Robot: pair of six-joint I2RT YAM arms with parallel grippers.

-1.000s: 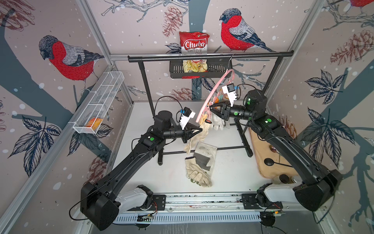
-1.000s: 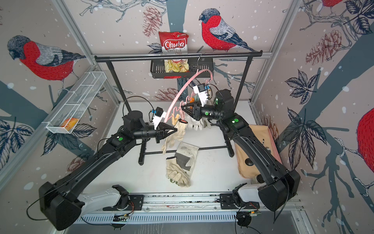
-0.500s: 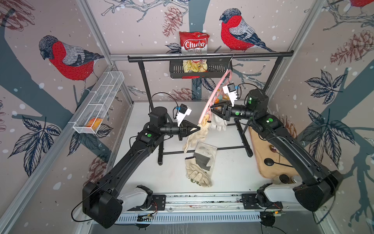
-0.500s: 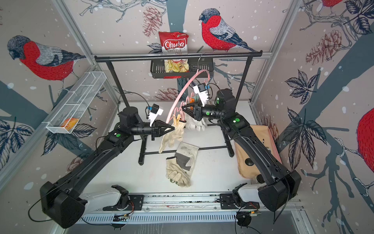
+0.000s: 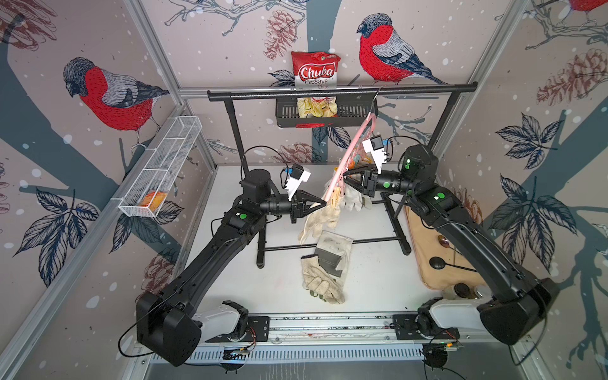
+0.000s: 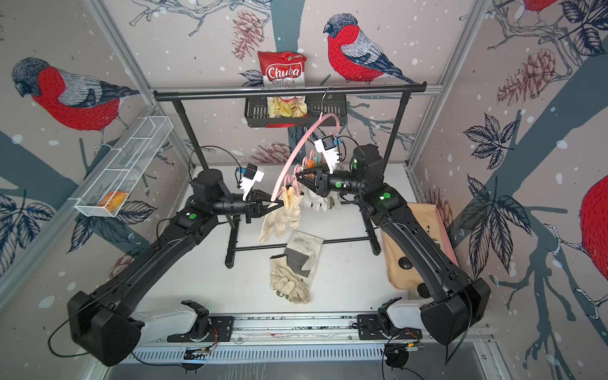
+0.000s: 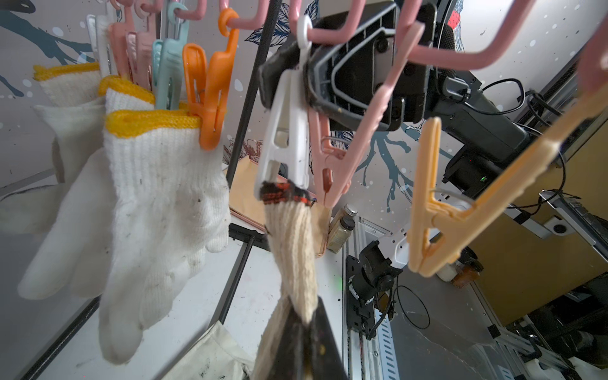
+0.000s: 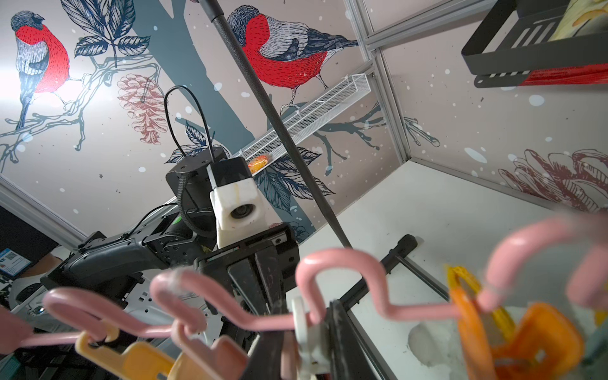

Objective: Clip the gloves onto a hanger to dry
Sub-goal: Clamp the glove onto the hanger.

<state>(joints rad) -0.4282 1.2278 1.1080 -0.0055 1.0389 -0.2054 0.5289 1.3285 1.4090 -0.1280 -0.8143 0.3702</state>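
Standing across the back half of the desk (image 5: pixel 371 289), the black rack (image 5: pixel 342 91) carries the pink hanger (image 5: pixel 344 163) by its hook a little right of the middle of the top bar. The hanger is aslant, its lower end reaching forward and leftward between the two arms. Loose gloves (image 5: pixel 325 266) lie on the desk in front of the rack's foot bar, toward the front edge. Knit gloves with yellow cuffs (image 7: pixel 158 197) hang clipped further along the hanger's row.

The left gripper (image 5: pixel 321 204) is pinched tight on the body of a beige knit glove (image 7: pixel 292 237). Its long axis runs from those jaws straight up to its dark, red-flecked cuff (image 7: pixel 283 194), which sits right at the mouth of the white clothespin (image 7: pixel 284 131).

The right gripper (image 5: pixel 344 179) meets the hanger from the opposite side, facing the left one. Its jaws are narrow and closed on that pin's upper ends, as the right wrist view shows. Whether the pin already bites the cuff cannot be told.

The coming move likely turns on that line of jaws, glove and pin mouth. The right arm is nearer the pin, so it would let the pin spring closed while the left holds the cuff up into it. If the cuff sags, the pin may close on nothing.
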